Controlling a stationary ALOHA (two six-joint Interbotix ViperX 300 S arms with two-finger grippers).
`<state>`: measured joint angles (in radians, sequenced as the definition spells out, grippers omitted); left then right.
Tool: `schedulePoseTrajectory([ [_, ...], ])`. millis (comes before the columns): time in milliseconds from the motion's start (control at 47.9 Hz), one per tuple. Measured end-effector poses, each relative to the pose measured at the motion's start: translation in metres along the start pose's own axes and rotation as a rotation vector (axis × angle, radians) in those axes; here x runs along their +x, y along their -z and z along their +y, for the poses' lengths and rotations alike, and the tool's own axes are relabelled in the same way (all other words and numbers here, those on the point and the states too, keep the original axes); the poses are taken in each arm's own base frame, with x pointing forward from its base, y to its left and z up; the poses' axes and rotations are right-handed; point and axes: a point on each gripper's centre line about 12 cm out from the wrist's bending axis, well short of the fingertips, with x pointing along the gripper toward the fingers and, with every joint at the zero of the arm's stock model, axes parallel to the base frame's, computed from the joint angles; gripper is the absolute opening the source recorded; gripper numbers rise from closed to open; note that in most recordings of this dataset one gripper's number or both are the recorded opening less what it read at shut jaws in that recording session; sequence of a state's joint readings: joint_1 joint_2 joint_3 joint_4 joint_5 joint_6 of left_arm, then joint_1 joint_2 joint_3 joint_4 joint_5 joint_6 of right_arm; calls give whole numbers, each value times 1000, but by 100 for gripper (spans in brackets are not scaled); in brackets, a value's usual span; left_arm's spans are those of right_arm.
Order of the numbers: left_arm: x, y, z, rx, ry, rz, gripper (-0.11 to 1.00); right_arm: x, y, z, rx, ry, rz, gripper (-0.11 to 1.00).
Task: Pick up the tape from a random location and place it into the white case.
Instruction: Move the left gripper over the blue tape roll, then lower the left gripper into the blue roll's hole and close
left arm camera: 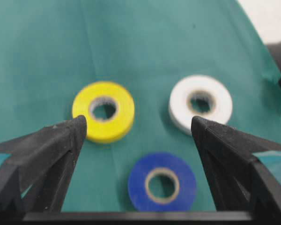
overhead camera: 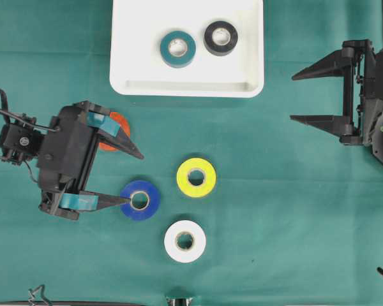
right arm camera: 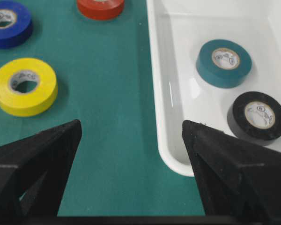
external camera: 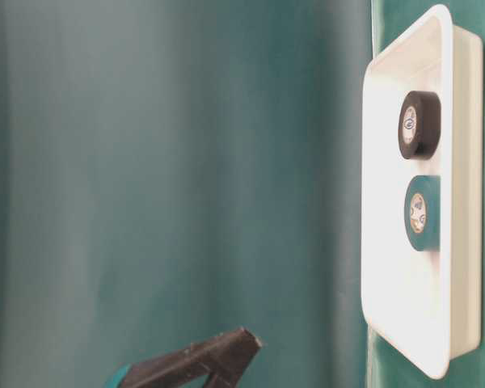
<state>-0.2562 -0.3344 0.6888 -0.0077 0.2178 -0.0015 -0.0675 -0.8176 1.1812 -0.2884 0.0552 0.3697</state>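
Left fingers (overhead camera: 133,178) wide beside blue tape (overhead camera: 140,200); right fingers (overhead camera: 295,97) wide, near white case (overhead camera: 187,87) rim.

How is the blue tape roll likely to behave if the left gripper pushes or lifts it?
The blue tape roll lies flat on the green cloth, so it would probably slide, not roll. Its ring shape looks rigid enough for the open left gripper to pinch. It is small, so likely light.

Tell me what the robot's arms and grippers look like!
Both arms are black. The left gripper has two long pointed fingers wrapped in teal tape near their base, with black cables trailing behind it. The right gripper has the same pointed black fingers.
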Motion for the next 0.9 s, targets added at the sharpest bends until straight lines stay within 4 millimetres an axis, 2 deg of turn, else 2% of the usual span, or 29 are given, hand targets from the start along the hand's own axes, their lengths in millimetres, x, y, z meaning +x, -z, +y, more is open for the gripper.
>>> schedulePoseTrajectory([
  [418,22,-14,1,15,-5,411,98,0,-1,-1,-1,6,10,87],
  [898,24,-19,7,28,-12,439,98,0,0,-1,-3,8,15,87],
])
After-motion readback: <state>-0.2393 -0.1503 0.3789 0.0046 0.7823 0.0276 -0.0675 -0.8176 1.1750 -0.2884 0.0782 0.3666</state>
